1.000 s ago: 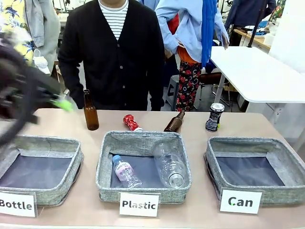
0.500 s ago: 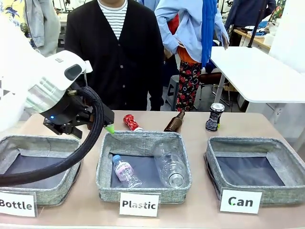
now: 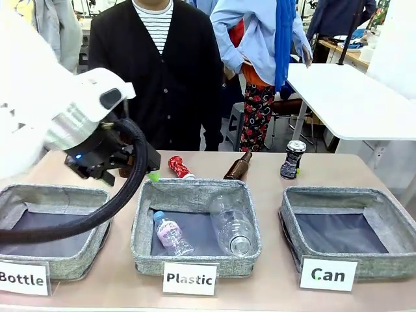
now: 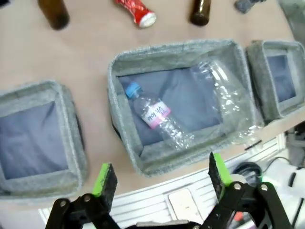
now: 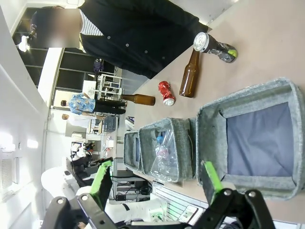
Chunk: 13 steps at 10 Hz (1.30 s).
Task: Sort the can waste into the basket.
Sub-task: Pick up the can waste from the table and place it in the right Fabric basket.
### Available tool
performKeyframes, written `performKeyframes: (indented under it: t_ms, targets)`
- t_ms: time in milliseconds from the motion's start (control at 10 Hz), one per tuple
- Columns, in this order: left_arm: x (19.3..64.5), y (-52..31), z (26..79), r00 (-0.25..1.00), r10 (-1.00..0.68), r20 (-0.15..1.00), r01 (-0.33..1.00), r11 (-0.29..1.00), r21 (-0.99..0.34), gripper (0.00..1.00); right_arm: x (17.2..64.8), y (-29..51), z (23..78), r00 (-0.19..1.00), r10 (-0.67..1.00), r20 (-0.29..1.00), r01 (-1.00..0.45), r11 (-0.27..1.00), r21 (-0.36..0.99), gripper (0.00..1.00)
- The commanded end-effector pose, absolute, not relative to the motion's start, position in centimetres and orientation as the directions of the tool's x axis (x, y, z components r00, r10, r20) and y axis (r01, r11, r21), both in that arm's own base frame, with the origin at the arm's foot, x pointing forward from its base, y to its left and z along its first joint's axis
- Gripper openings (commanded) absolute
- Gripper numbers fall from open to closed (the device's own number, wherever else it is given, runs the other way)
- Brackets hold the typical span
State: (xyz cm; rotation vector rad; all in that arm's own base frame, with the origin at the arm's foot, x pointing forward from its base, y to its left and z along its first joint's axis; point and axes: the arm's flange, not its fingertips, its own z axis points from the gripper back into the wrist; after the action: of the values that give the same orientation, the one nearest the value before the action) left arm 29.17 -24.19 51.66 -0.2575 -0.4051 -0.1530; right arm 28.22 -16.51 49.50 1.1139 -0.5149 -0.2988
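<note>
On the table [image 3: 325, 175], the crushed red can [image 4: 137, 10] lies beyond the left tool [image 4: 162, 174], wide open, empty.

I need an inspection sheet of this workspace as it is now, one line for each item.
Surface: tan table, no spill seen.
Job's things: crushed red can lying and dark can standing at the far edge; Can basket with nothing in it.
Clutter: clear bottles in Plastic basket; lying brown bottle; upright brown bottle; Bottle basket.
Pincers: left pincer open, hovering by the Plastic basket; right pincer open, above the table.
Cables: black hose along the left arm.
Surroundings: person at the far side; white table beyond.
</note>
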Motion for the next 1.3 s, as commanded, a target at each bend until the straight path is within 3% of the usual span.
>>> performKeyframes:
  t_ms: [0, 200, 500, 700, 1000, 1200]
  targets:
    - [36.4, -27.8, 54.6, 0.929, -0.158, 0.335, 0.218, 0.965, -0.149, 1.00, 28.5, -16.6, 49.6, 0.836, -0.477, 0.271, -0.060, 0.411, 0.909, 1.00]
    - [41.8, -30.2, 55.2, 0.940, -0.198, 0.276, 0.244, 0.959, -0.141, 1.00, 28.5, -16.6, 49.6, 0.836, -0.477, 0.271, -0.060, 0.411, 0.909, 1.00]
    - [45.9, -31.2, 53.4, 0.942, -0.185, 0.279, 0.238, 0.957, -0.167, 1.00, 28.5, -16.6, 49.6, 0.836, -0.477, 0.271, -0.060, 0.411, 0.909, 1.00]
    - [43.6, -26.8, 54.5, 0.922, -0.294, 0.253, 0.364, 0.881, -0.303, 1.00, 28.5, -16.6, 49.6, 0.836, -0.477, 0.271, -0.060, 0.411, 0.909, 1.00]
    - [36.2, -12.9, 57.5, 0.860, -0.348, 0.373, 0.495, 0.746, -0.446, 1.00, 28.5, -16.6, 49.6, 0.836, -0.477, 0.271, -0.060, 0.411, 0.909, 1.00]
    - [34.2, -4.7, 57.3, 0.839, -0.362, 0.407, 0.538, 0.665, -0.517, 1.00, 28.5, -16.6, 49.6, 0.836, -0.477, 0.271, -0.060, 0.411, 0.909, 1.00]
